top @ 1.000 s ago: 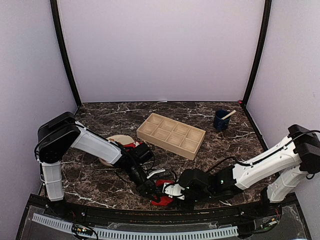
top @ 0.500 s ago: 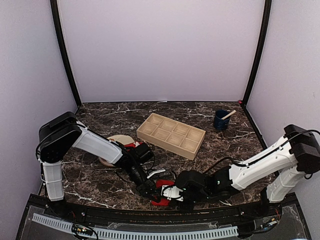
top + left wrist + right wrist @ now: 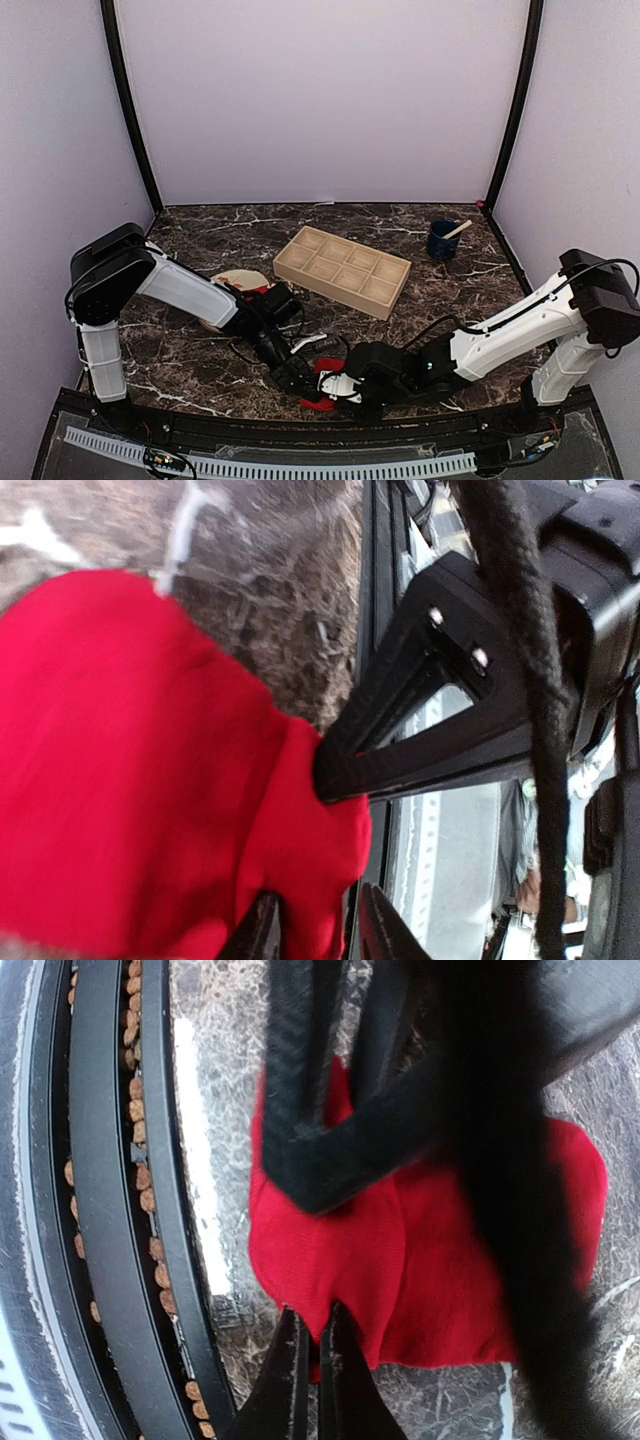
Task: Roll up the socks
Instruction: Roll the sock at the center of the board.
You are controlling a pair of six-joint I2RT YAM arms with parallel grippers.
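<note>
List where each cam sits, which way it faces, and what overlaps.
Top external: fixed above and behind the arms, looking down over the table; both arms show, left claw and right claw close together at the front edge.
Left wrist: on the left arm, looking past its own fingertips at the red sock; the other arm's finger crosses.
Right wrist: on the right arm, looking down past its own fingertips at that sock.
Shared: all three see the sock.

Both my arms reach low and inward, meeting by the middle of the table's near edge. The left gripper (image 3: pixel 297 377) angles down from the left, its fingers (image 3: pixel 262 932) opening around a fold of the red sock (image 3: pixel 150 780). The right gripper (image 3: pixel 335 386) points steeply down, its fingers (image 3: pixel 290 1365) almost touching, clamped on the same sock's edge.
</note>
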